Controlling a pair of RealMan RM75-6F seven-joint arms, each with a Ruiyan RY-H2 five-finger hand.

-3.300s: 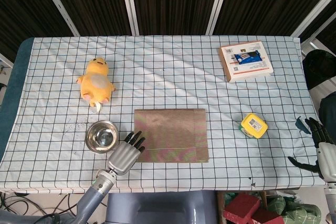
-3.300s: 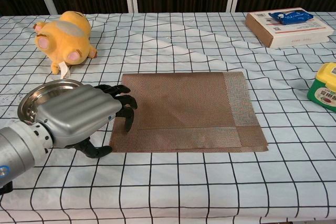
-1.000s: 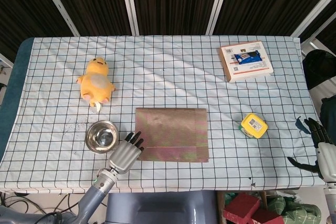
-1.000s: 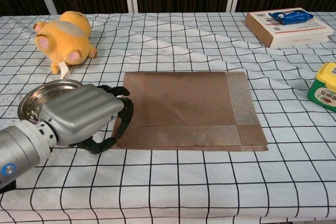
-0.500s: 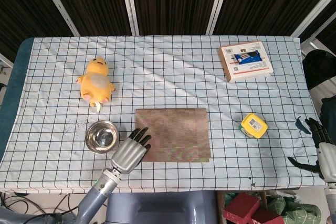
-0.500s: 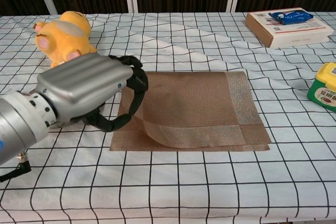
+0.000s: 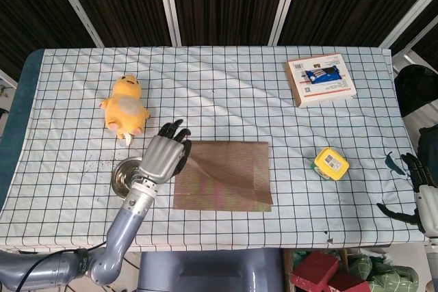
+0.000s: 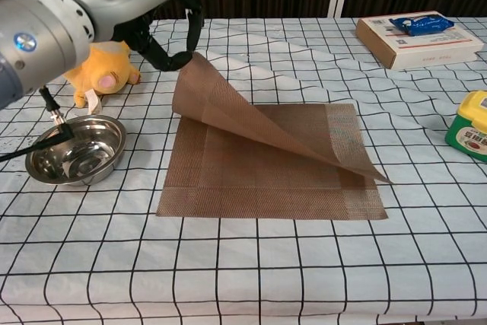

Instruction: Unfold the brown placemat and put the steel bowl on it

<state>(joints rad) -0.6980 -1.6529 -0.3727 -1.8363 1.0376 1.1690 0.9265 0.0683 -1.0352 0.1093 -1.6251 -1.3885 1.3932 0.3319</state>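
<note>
While your left hand (image 8: 129,5) pinches the near-left corner of the brown placemat (image 8: 266,157) and holds it high, the top layer peels up diagonally; the rest lies flat near the table's front edge, centre-left. Steel bowl (image 8: 76,150) sits upright just left of the mat, beside it, not on it, under your forearm in the head view. Right hand (image 7: 424,196) hangs off the table's right edge, fingers spread, holding nothing.

Risks, as I judge them: thin pinch, so the corner can slip and the flap falls back folded. Pull too far sideways and the whole mat drags over the checked tablecloth (image 8: 251,264), or toward the bowl and knocks it. Yellow plush toy (image 8: 99,66) sits close behind the hand, so a backward swing could clip it. Box (image 8: 415,36) at the far-right corner and the green tub with a yellow lid by the right edge are well clear.
</note>
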